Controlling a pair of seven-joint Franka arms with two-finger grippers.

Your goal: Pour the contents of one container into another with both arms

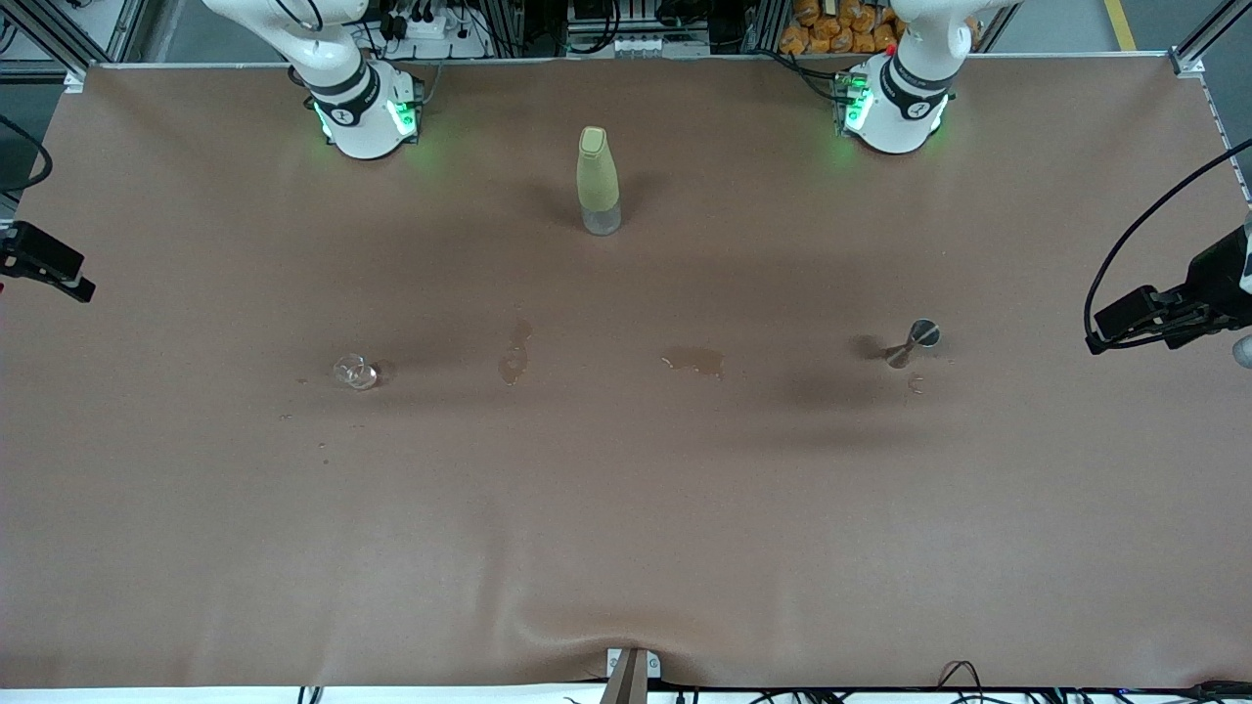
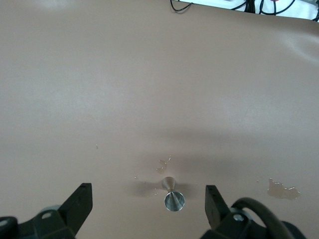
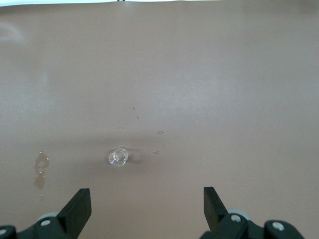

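Note:
A small steel jigger [image 1: 913,343] stands on the brown table toward the left arm's end. My left gripper [image 2: 148,199] hangs high over it, open, with the jigger [image 2: 174,199] well below its black fingers [image 2: 82,201]. A small clear glass [image 1: 355,371] sits toward the right arm's end. My right gripper [image 3: 147,201] is open and empty, high over the table beside the glass [image 3: 118,157]. In the front view the two arms' white bases [image 1: 357,108] [image 1: 895,103] show; both grippers are at the side edges of that view.
A tall pale yellow-green bottle [image 1: 598,180] with a clear bottom stands between the two bases, farther from the front camera than the glass and jigger. Wet patches [image 1: 514,354] [image 1: 696,361] mark the table between them. My black grippers [image 1: 44,259] [image 1: 1164,308] jut in at both table ends.

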